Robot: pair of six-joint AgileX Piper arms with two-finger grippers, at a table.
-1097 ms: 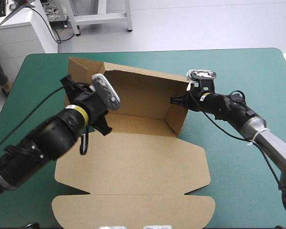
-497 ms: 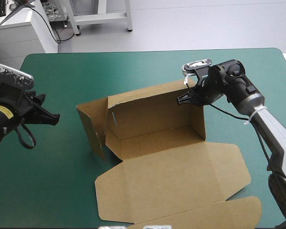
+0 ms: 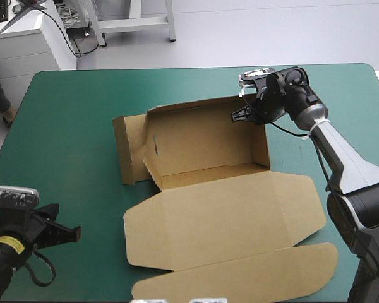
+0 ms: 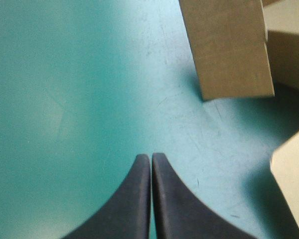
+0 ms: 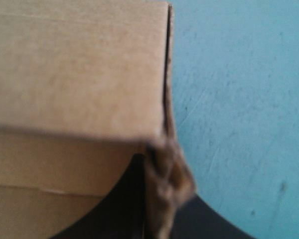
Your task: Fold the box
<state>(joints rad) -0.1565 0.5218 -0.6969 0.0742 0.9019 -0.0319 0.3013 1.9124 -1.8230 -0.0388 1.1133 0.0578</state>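
Since the earlier picture, my left arm has pulled back from the work and now sits low by the near left corner of the table. The box has also swung round a little.

That brown cardboard box (image 3: 202,142), cut from one sheet, stands in the middle of the teal-green table cover (image 3: 69,113). Its back wall and right wall are up. One side flap (image 3: 122,148) sticks out loose on the left, and the big lid (image 3: 221,227) lies flat toward the near edge.

I think the board is light and stiff. It bends well only along its creases, and it slides easily on the cover. A hard pinch can squash it — the corner in the right wrist view already looks a bit crushed. A top edge or a flap near a crease seems the best place to take hold.

My left gripper (image 4: 151,158) has its two black fingers pressed together in a point. It holds nothing and hangs over bare cover, with the loose flap ahead of it and well apart.

My right gripper (image 3: 235,115) pinches the top back right corner of the box, where the two raised walls meet — its fingers are nearly together, with only the board between them.
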